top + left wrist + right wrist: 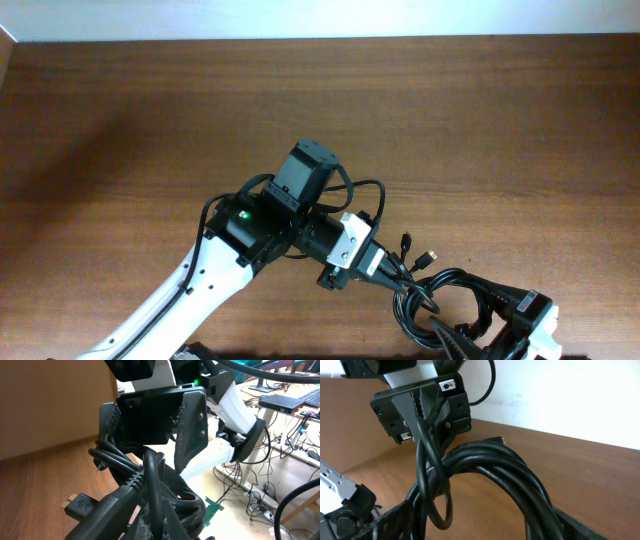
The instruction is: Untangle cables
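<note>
The cables (pixel 440 298) are thin black cords bunched in a loop at the table's front right, with two plug ends (pixel 417 250) poking out toward the back. My left gripper (pixel 400 278) reaches in from the left and is shut on one strand (pixel 150 480) of the bundle. A flat USB plug (pixel 75 506) lies beside its fingers. My right gripper (pixel 480 318) faces it from the right, open wide. The thick arch of cords (pixel 495 462) runs between its fingers (pixel 380 522). In the right wrist view, the strand (pixel 422 455) hangs from the left gripper (pixel 420 402).
The brown wooden table (pixel 150 120) stretches to the back and left. A white wall (pixel 560 395) borders its far edge. The left arm's white link (pixel 200 290) crosses the front left. Beyond the front table edge are floor cables and a desk (pixel 280 405).
</note>
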You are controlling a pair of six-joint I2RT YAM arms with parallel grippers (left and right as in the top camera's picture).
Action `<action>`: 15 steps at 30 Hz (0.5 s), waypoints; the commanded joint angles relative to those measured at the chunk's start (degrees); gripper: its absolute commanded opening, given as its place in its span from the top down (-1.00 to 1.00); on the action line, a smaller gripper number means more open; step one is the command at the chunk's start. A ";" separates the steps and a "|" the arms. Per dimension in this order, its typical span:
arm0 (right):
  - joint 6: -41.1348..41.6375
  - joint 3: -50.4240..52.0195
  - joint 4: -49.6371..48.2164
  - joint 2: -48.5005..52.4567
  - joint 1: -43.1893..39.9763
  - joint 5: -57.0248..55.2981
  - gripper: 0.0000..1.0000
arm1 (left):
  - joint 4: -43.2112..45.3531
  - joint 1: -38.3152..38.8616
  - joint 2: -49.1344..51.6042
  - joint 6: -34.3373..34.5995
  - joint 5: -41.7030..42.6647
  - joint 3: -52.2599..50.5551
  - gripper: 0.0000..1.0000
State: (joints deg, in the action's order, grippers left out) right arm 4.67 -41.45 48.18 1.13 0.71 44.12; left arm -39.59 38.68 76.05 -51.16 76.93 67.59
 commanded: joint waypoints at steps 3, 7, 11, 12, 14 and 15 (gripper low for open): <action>0.09 -0.24 -0.59 0.35 -0.35 0.94 -0.67 | 0.48 0.33 -1.11 0.94 1.49 1.25 1.00; 0.09 -0.24 -0.61 0.35 -0.35 0.94 -0.71 | 0.63 1.38 -1.11 0.94 1.66 1.25 1.00; 0.09 -0.24 -0.59 0.35 -0.35 0.94 -0.60 | 4.04 4.13 -1.07 0.96 -0.28 1.22 1.00; 0.09 -0.24 -0.59 0.35 -0.35 0.94 -0.47 | 4.07 4.37 -1.07 0.96 -0.90 1.22 1.00; 0.09 -0.24 -0.55 0.37 -0.35 0.94 -0.10 | 4.11 4.35 -1.07 0.96 -0.92 1.22 1.00; 0.09 -0.24 -0.55 0.35 -0.35 0.94 0.00 | 4.24 4.35 -1.07 0.96 -0.90 1.22 1.00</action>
State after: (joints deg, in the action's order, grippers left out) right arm 4.51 -41.45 48.05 1.13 0.71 44.31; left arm -35.73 42.63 76.05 -50.98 75.13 67.61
